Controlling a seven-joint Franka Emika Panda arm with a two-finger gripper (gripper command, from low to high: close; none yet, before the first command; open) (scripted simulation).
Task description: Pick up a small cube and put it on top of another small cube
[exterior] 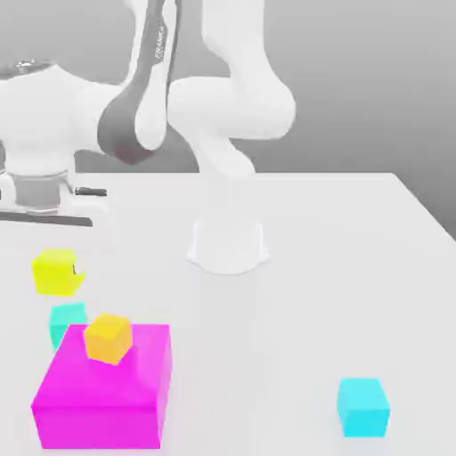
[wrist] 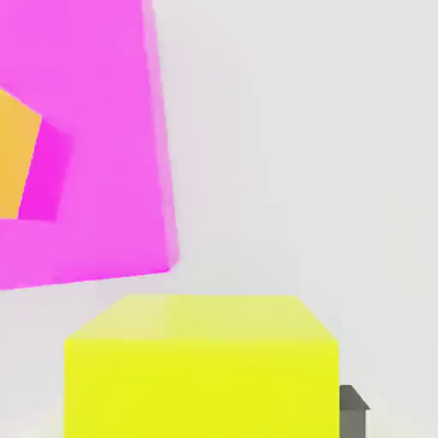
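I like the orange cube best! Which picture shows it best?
The exterior view. There the whole small orange cube sits on top of the big magenta block, with several faces showing. The hand view catches just part of it at the picture's edge, against the magenta block.

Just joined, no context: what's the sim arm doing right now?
The Franka arm is working at a cube-stacking job on the white table. The bright yellow cube sits near the exterior view's left edge and appears large and close in the hand view. The aqua-green cube rests on the table just in front of it, beside the big magenta block, which carries an orange-yellow cube. A sky-cyan cube sits apart toward the right. Nothing is stacked on the aqua-green cube yet.
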